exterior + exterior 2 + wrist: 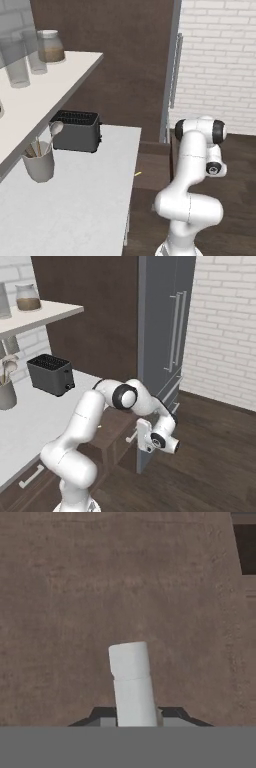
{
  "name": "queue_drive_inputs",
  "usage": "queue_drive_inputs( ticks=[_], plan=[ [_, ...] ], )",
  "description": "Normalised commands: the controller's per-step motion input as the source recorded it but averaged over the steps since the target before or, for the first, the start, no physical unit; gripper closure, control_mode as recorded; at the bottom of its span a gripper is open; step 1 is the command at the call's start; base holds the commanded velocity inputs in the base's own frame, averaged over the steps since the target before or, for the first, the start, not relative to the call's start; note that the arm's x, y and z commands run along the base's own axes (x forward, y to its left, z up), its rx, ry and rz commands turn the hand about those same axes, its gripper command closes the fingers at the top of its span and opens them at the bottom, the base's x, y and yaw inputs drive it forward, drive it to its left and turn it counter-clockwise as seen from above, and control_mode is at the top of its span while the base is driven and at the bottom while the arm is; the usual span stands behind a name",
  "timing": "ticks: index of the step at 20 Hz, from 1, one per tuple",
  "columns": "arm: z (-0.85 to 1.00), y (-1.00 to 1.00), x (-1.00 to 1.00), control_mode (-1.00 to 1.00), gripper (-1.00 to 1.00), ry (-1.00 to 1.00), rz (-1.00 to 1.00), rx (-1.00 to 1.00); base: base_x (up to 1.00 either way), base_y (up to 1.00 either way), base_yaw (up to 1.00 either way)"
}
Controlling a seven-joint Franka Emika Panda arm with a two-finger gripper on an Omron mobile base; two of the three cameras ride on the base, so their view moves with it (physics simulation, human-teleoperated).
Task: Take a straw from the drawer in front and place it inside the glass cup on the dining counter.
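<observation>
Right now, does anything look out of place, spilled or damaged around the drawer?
Nothing stands out. The drawer stands partly open beside the white worktop, with a yellow fleck, likely the straw, inside. The gripper is closed on a white bar, apparently the drawer handle. The toaster sits upright.

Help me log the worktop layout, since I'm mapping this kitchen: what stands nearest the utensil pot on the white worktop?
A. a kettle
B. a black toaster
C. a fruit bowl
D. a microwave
B: the black toaster sits just behind the utensil pot on the white worktop.
</observation>
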Motion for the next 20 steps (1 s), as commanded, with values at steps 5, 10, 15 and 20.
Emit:
queue_drive_inputs(
  ticks=[5, 10, 15, 20],
  plan=[
    [-0.01, -0.75, -0.52, -1.00, -1.00, 0.20, -0.07, -0.05, 0.00, 0.00, 0.00],
    [0.05, -0.41, -0.86, -1.00, -1.00, 0.15, -0.09, -0.07, 0.00, 0.00, 0.00],
    [0.84, -0.25, -0.84, -1.00, -1.00, 0.00, -0.08, -0.03, 0.00, 0.00, 0.00],
    [1.00, 0.19, -0.18, -1.00, -1.00, -0.06, -0.04, -0.08, 0.00, 0.00, 0.00]
  ],
)
